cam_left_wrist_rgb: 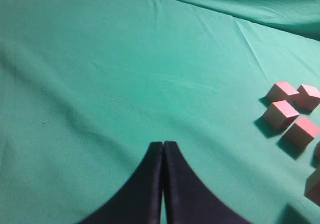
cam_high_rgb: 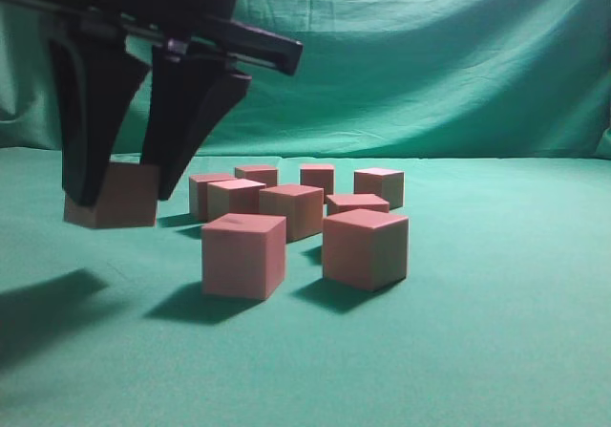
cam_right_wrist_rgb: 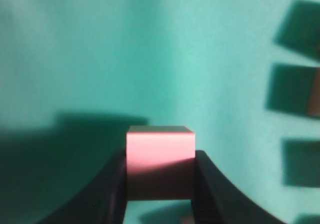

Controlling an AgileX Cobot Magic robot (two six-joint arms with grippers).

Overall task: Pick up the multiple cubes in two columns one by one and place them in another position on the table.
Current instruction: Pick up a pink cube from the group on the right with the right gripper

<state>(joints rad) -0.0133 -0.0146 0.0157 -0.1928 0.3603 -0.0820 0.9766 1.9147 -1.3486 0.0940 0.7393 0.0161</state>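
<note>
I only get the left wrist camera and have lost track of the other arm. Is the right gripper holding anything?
Observer: Yes, the right gripper is closed on one cube, a finger on each side.
Operator: Where is that cube relative to the rest?
Observer: In the exterior view it is left of the other cubes, apart from them.
Operator: How many are in that group?
Observer: Nine show there, none touched by a gripper.

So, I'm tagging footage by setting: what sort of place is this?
Probably a staged robot test bench: green cloth covers the table and hangs as backdrop, with only plain cubes laid out.
</note>
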